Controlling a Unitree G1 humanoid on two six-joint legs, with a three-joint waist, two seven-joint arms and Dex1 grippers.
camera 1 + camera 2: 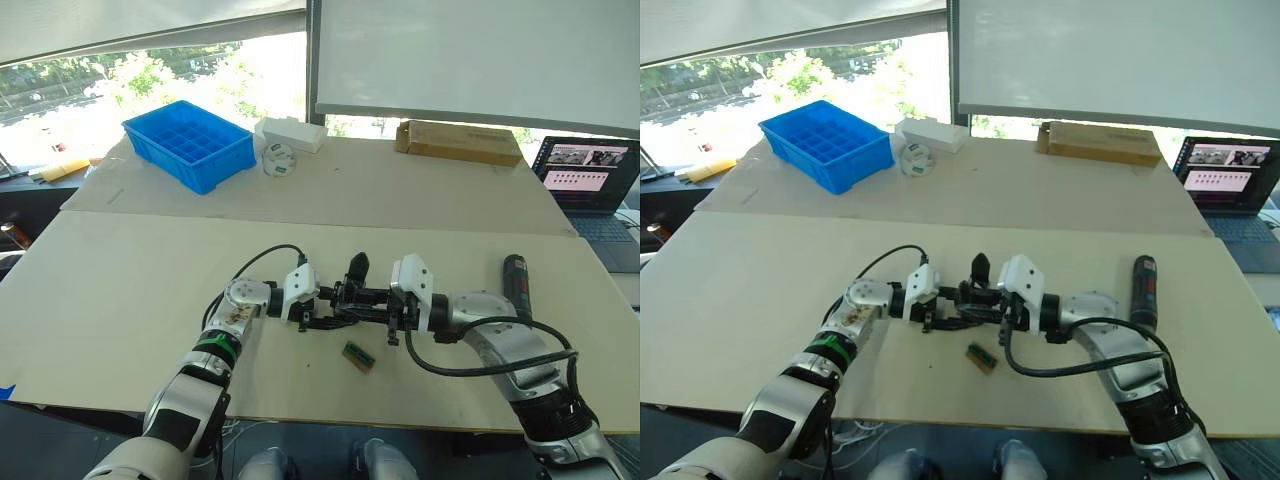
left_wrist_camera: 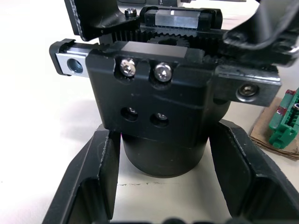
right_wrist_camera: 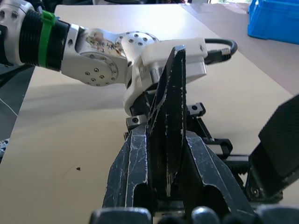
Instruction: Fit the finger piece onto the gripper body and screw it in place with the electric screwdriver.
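Both arms meet over the near middle of the worktop (image 1: 120, 290), jaws pointing at each other. The left gripper (image 1: 318, 312) has its jaws pressed against the round base of the gripper body (image 2: 163, 116), one finger on each flank, with the body's toothed rack and two bright screw heads facing the left wrist camera. The right gripper (image 1: 385, 318) pinches the finger piece (image 3: 169, 140) between its jaws; the tapered black wedge stands up from between them and sits close against the top of the gripper body, though whether it is seated there cannot be told. A pointed black finger of the gripper body rises just above the spot where the two sets of jaws meet.

The electric screwdriver (image 1: 517, 285) lies flat on the worktop well to the outer side of the right gripper, beyond its forearm, untouched. A small green-and-brown block (image 1: 359, 356) lies on the worktop just below the jaws, nearer the robot. Far beyond both grippers sit a blue compartment tray (image 1: 190, 143), a white box (image 1: 292, 133) and a long cardboard box (image 1: 458, 141).
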